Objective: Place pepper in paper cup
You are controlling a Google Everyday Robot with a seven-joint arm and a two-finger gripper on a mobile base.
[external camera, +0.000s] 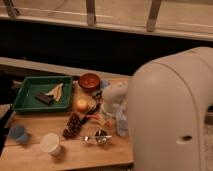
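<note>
Paper cup (50, 143): upright, front-left of surface (30, 160), mouth up.
Pepper (89, 119): lay mid-surface, just right of grapes (73, 126), well apart from cup.
Gripper (97, 112): raised a little above the table, rising, fingers clenched; hold on pepper not confirmable.
Step judged: lift.
Next: carry front-left, centre over cup, release.
Tray (25, 97), bowl (90, 81): behind.

High camera looks down past the arm (172, 115) onto the table (30, 156), claw (97, 111) mid-frame.
</note>
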